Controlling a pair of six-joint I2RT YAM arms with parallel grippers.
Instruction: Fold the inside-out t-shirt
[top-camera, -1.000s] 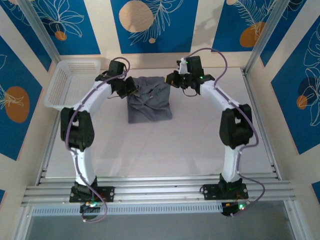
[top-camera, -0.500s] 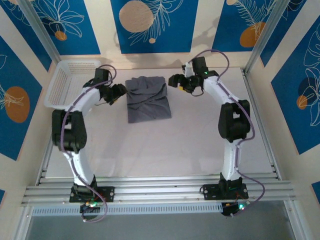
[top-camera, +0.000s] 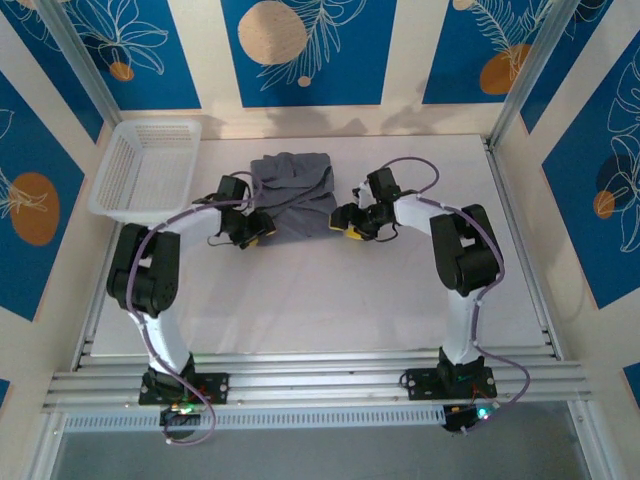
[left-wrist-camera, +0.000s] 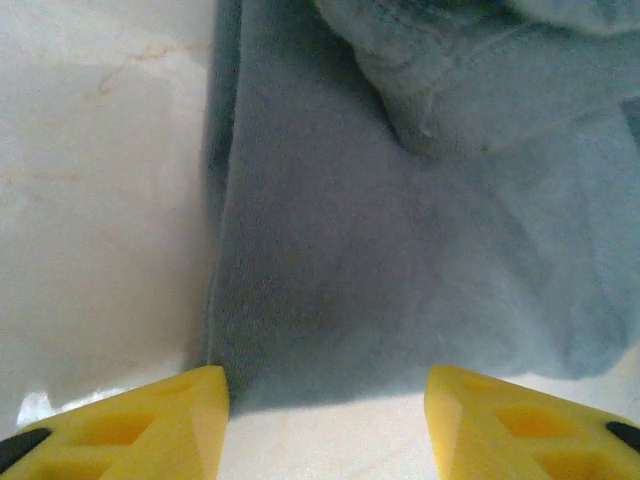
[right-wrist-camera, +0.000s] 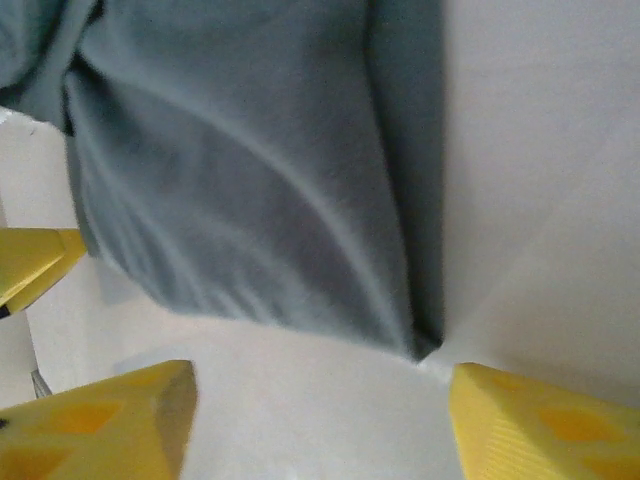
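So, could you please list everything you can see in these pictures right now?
t-shirt: one, slate grey, folded into a rough rectangle, far middle of the table.
basket: one, white, far left corner of the table, apart from the t-shirt.
table: one, white, under everything.
wall panels: several, blue with orange discs and white leaves, around the table.
rails: several, silver, near edge, at the arm bases.
left arm: one, white and black, yellow jaws open at the t-shirt's near left corner.
right arm: one, white and black, yellow jaws open at its near right corner.
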